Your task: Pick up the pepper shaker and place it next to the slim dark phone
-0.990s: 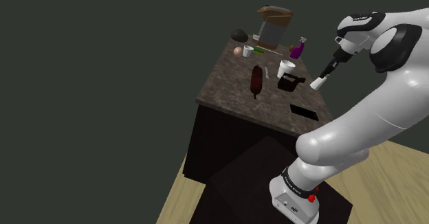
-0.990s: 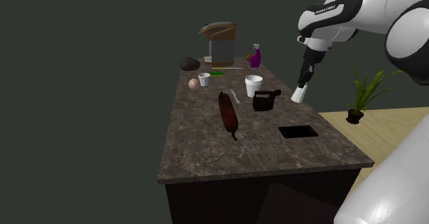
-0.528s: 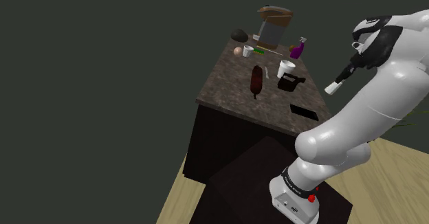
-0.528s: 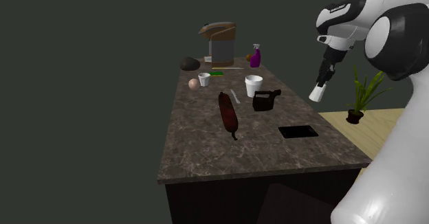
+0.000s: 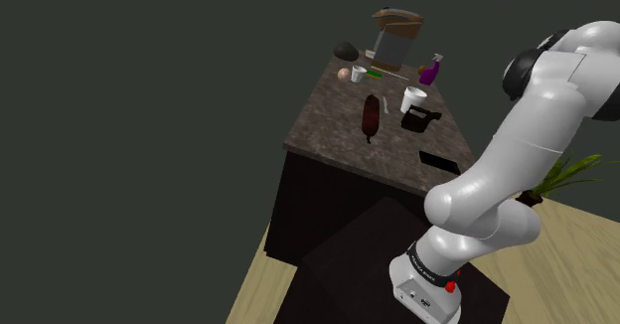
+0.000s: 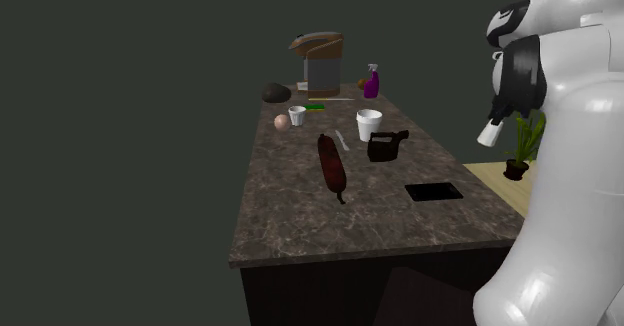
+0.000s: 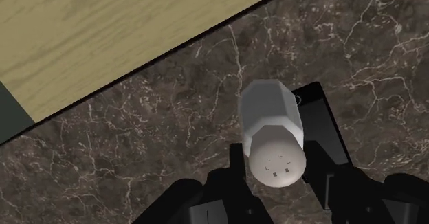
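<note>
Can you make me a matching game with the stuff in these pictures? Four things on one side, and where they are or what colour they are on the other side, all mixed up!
Things:
1. pepper shaker
2. phone
3. spray bottle
4. potted plant

Clues:
A. purple
B. standing on the wooden floor
C. clasped in the pincer
D. lying flat on the counter

Right pairs: 1-C, 2-D, 3-A, 4-B.
</note>
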`<state>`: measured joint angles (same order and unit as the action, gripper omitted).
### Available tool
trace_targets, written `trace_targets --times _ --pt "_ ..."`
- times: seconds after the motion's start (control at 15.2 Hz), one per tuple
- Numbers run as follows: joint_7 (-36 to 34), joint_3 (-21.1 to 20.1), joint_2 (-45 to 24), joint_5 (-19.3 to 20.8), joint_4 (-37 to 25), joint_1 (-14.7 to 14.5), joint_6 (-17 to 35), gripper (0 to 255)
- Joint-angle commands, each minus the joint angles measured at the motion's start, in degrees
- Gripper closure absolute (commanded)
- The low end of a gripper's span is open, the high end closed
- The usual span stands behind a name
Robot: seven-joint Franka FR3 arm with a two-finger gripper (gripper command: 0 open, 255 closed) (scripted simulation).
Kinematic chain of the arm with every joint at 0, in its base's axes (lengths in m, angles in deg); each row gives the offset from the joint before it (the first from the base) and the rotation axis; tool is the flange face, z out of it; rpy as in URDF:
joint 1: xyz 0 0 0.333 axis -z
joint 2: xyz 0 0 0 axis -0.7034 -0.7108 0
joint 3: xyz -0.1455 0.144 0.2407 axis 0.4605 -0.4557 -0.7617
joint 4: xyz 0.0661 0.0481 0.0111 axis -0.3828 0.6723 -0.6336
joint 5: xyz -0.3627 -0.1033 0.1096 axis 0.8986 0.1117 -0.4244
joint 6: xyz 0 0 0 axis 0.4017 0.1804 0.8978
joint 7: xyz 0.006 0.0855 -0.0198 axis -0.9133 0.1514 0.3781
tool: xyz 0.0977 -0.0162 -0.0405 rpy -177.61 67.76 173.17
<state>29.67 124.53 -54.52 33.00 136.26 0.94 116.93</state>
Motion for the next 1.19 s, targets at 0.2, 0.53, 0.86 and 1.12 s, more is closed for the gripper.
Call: trace_targets --times 0.2,0.53,0.86,1.12 --pt "4.3 0.1 -4.1 -3.2 -2.5 4.0 -0.4 255" --pt "5.1 -0.1 -4.3 -3.6 1.2 3.5 3.3 255" --pt "6.1 -0.5 -4.8 -4.3 4.4 3.3 6.7 255" --pt "7.0 -0.8 -5.5 -5.2 6.7 3.3 9.3 255"
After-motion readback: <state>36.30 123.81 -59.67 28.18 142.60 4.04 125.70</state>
